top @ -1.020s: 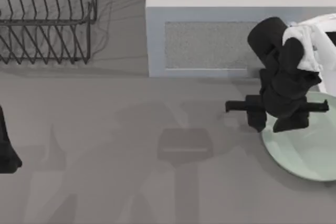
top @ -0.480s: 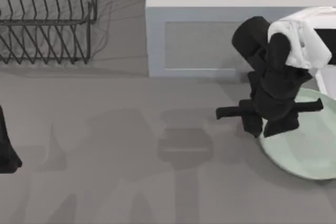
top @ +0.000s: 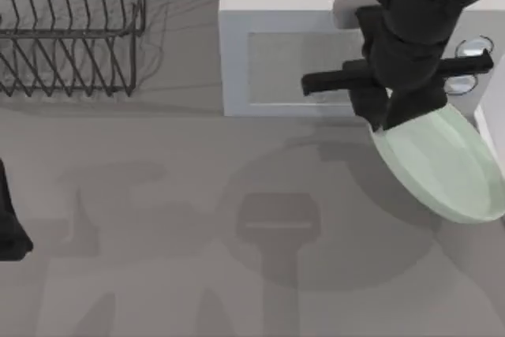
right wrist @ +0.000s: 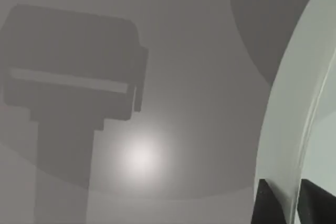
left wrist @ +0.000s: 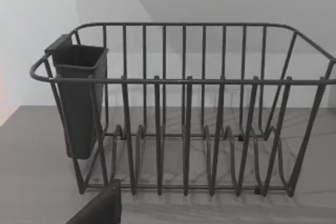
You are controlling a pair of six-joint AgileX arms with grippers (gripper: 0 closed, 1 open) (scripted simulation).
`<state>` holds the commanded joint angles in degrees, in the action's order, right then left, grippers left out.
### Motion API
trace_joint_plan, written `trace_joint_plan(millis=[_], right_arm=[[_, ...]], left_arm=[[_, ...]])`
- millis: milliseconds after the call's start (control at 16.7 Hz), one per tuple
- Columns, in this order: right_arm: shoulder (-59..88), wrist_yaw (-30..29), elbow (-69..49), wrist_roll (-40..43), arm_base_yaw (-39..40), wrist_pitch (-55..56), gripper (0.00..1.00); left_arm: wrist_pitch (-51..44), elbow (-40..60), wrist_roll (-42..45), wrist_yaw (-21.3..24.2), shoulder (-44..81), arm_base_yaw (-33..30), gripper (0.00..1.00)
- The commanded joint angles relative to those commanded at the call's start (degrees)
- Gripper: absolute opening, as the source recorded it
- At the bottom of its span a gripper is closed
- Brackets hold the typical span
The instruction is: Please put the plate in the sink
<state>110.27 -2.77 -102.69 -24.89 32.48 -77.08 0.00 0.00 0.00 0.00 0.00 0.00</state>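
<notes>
The pale mint-green plate [top: 446, 167] hangs tilted above the table at the right, in front of the microwave. My right gripper [top: 398, 112] is shut on the plate's back-left rim. In the right wrist view the plate's rim [right wrist: 291, 103] curves up the side, and the right gripper [right wrist: 290, 203] pinches it between two dark fingertips [right wrist: 266, 205]. A narrow white strip at the right edge of the top view looks like the sink's rim [top: 494, 120]. My left gripper [top: 8, 222] is parked at the table's left edge.
The white-grey microwave [top: 300, 53] stands at the back, with two round knobs [top: 472, 49] beside the right arm. A black wire dish rack [top: 71, 29] sits at the back left, and its dark cutlery holder [left wrist: 79, 98] faces the left wrist camera.
The right arm has risen and moved toward the back with the plate. The plate has left the table and now tilts; its shadow on the table has grown large.
</notes>
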Motion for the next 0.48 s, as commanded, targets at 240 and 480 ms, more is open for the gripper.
trace_joint_plan(millis=[240, 480], right_arm=[[1.33, 0.57, -16.35, -0.07, -2.57, -14.43, 0.0], [3.96, 1.8, -27.66, 0.02, -6.99, -23.2, 0.0]], left_arm=[[0.0, 0.0, 0.0, 0.0, 0.0, 0.0, 1.0], [0.0, 0.0, 0.0, 0.0, 0.0, 0.0, 1.0]])
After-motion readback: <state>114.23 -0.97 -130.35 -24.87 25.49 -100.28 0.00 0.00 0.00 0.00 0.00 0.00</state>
